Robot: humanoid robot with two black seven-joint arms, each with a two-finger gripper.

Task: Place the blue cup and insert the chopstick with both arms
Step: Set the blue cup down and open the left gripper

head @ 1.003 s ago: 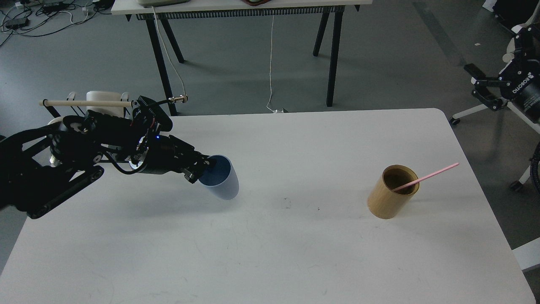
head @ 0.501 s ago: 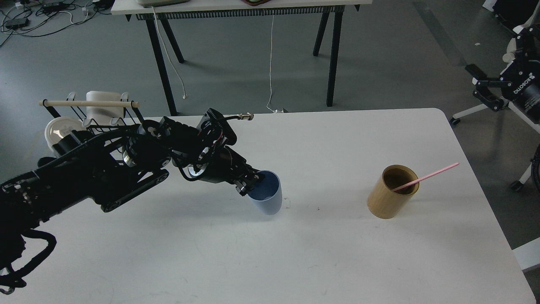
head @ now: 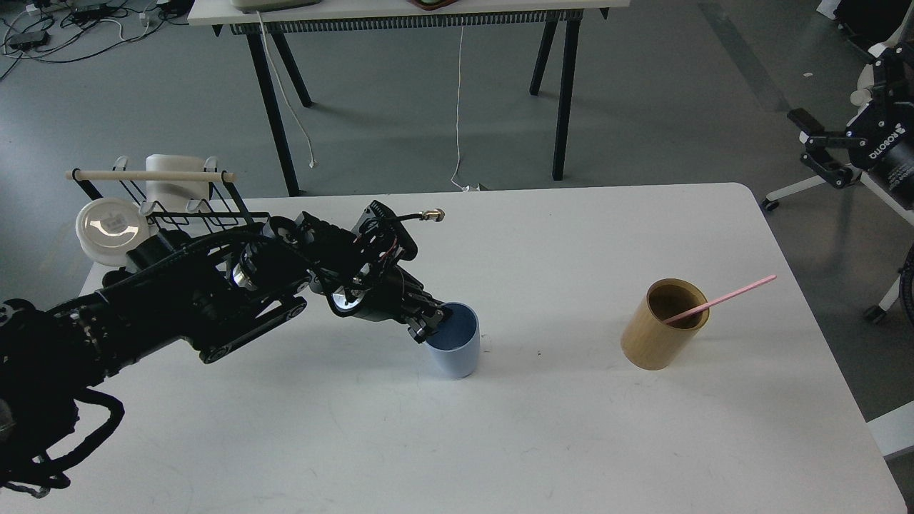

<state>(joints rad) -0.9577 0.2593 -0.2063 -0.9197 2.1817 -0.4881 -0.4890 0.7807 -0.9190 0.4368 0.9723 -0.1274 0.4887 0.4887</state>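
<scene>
The blue cup (head: pixel 455 350) stands upright near the middle of the white table (head: pixel 543 435). My left gripper (head: pixel 432 323) is shut on the cup's left rim, one finger inside and one outside. A pink chopstick (head: pixel 721 300) leans out to the right of a tan bamboo holder (head: pixel 660 328) on the table's right side. My right arm shows in the head view.
A black wire dish rack (head: pixel 164 203) with a wooden bar and a white plate sits at the table's far left corner. Another table's legs stand behind. My right arm (head: pixel 871 143) is off the table at the far right.
My left arm has carried the blue cup from the left side to the table's middle. The cup has turned from tilted to upright and come down onto the table.
</scene>
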